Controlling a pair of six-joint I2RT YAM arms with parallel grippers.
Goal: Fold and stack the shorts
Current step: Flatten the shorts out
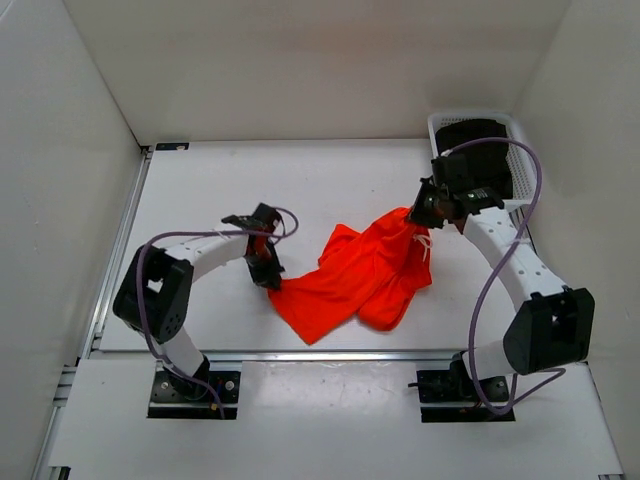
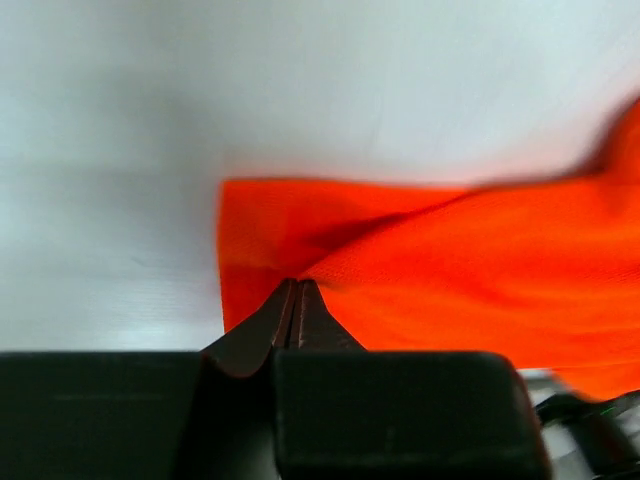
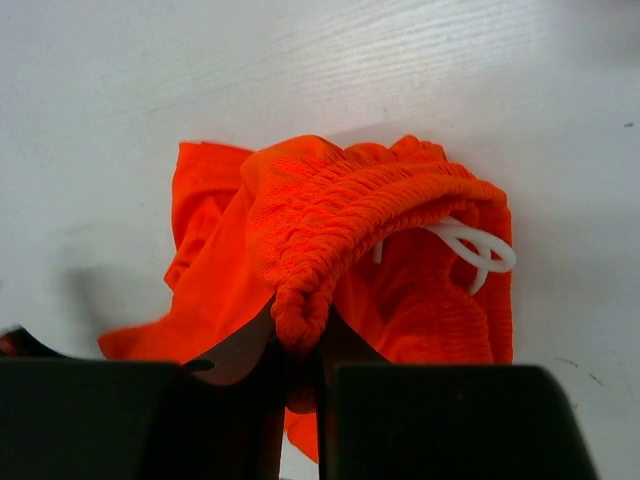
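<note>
Shorts (image 1: pixel 360 275) in bright orange-red, crumpled on the white table (image 1: pixel 200 190) between the two arms, near its middle. Pinched at the near-left corner of the cloth by the left gripper (image 1: pixel 273 282), fingertips pressed tight together on a thin fold. Gripped at the far-right end by the right gripper (image 1: pixel 421 214), clenched on the gathered waistband (image 3: pixel 330 230), with the white drawstring (image 3: pixel 480 250) looped just beside and a white basket (image 1: pixel 520 130) behind.

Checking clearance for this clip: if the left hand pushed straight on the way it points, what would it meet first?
The shorts: the left hand is shut on their edge, so orange fabric lies directly ahead; beyond it, seemingly white table.
</note>
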